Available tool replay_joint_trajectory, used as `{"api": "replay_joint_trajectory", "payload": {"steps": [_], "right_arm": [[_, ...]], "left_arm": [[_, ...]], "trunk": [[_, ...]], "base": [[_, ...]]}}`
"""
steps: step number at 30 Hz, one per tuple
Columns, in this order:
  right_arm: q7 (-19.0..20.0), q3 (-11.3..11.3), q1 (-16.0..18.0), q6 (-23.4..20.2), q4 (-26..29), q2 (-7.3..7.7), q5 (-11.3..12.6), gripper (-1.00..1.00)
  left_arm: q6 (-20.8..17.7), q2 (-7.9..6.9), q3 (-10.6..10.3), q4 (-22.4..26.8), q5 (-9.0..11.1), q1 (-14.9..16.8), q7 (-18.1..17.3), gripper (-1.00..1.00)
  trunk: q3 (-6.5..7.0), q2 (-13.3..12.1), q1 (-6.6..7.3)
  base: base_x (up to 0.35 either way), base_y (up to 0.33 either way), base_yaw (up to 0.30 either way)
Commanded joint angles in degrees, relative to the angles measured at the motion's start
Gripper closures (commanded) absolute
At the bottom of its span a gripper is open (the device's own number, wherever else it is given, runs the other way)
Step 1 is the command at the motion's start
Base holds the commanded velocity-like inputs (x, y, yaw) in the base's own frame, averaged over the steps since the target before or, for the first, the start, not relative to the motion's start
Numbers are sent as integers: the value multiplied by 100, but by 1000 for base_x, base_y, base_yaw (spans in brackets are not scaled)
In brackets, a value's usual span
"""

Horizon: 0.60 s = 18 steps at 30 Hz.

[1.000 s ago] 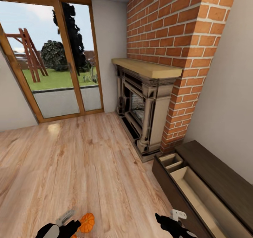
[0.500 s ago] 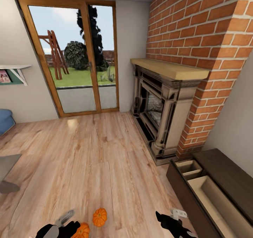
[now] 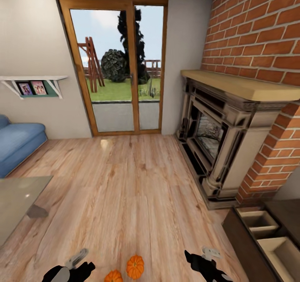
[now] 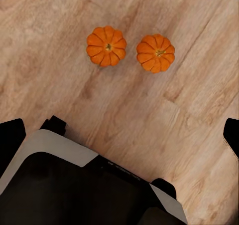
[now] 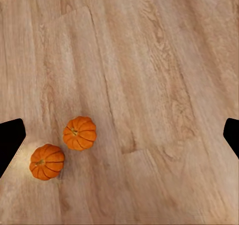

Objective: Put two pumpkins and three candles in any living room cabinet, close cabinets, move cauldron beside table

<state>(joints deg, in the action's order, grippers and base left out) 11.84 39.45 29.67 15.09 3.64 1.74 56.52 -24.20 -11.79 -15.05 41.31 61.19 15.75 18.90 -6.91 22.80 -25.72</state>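
On the wooden floor [image 3: 125, 190] two pumpkins [image 4: 106, 46] [image 4: 156, 53] sit upright, stems up, just apart, between both empty, spread-fingered grippers [image 3: 77, 261] [image 3: 200, 259]. The cabinet [image 3: 266, 240] stands open beside the fireplace [image 3: 221, 140].

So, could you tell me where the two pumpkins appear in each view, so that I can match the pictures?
Head view: the pumpkins sit at the bottom edge, just left of centre, one cut by the frame.
Left wrist view: side by side with a small gap, on bare planks.
Right wrist view: close together, nearer one dark fingertip than the other.
Shared landmark: the light wooden floor beneath them.
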Motion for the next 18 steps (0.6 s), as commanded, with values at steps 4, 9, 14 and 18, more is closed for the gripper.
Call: {"api": "replay_joint_trajectory", "payload": {"steps": [4,9,14,18], "right_arm": [[29,36,4,19,-4,2,61,-100],[29,36,4,20,-4,2,61,-100],[29,36,4,21,-4,2,61,-100],[29,36,4,21,-4,2,61,-100]], "left_arm": [[3,-7,-42,9,60,7,52,-100],[3,-7,-45,9,60,7,52,-100],[3,-7,-54,9,60,7,52,-100],[3,-7,-57,9,60,7,52,-100]], "trunk": [[-12,12,-6],[-12,12,-6],[-12,12,-6],[-12,12,-6]], "base": [[263,45,290],[133,9,290],[56,34,290],[96,10,290]]}}
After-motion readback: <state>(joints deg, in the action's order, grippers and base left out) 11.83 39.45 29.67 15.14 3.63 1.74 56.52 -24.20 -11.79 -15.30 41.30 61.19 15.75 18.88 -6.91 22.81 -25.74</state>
